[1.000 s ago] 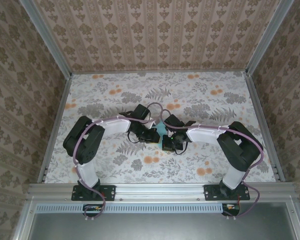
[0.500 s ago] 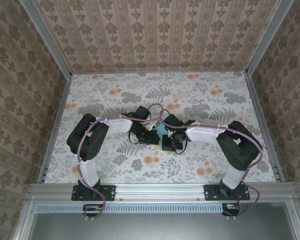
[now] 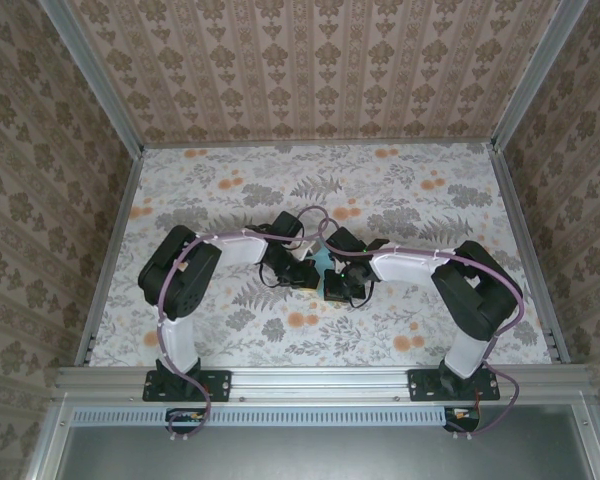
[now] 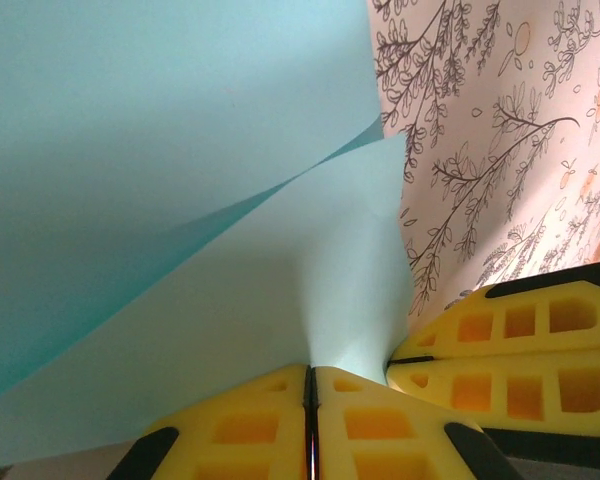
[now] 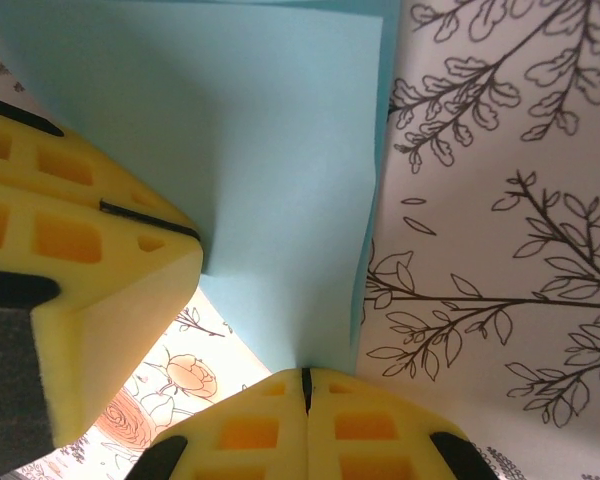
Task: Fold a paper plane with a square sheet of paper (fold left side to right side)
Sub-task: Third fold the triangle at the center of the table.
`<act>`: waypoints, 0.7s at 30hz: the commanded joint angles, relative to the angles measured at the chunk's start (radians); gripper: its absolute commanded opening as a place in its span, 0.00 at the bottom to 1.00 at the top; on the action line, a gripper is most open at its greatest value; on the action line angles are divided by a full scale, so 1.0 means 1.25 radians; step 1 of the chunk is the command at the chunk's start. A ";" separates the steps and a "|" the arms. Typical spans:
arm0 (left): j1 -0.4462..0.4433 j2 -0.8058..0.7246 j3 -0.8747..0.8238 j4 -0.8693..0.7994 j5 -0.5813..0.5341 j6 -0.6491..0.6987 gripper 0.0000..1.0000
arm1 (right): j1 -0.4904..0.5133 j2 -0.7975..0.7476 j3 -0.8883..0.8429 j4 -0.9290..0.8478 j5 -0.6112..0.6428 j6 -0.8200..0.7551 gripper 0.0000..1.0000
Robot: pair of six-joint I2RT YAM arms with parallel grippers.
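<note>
One light-blue sheet of paper (image 3: 324,258) is held between two pairs of fingers, with the floral desk (image 3: 450,200) beneath it. On the sheet's left, the left fingers (image 4: 276,400) are pressed together with a paper edge pinched in their seam. The sheet spreads ahead of them, partly doubled over, with one slanting layer edge showing. On the sheet's right, the right fingers (image 5: 280,395) are likewise clamped on its near edge, and two layers run straight away from them. Both pairs touch the sheet, so neither is nearer. The left-to-right fold probably depends on the left pair carrying its side across.
</note>
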 commanded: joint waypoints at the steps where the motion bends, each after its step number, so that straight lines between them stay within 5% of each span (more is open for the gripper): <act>1: 0.000 0.022 0.015 -0.027 -0.052 0.025 0.10 | 0.015 0.059 -0.032 -0.102 0.055 -0.016 0.00; 21: 0.051 0.005 0.020 -0.069 -0.094 0.062 0.09 | 0.015 0.057 -0.036 -0.122 0.057 -0.020 0.00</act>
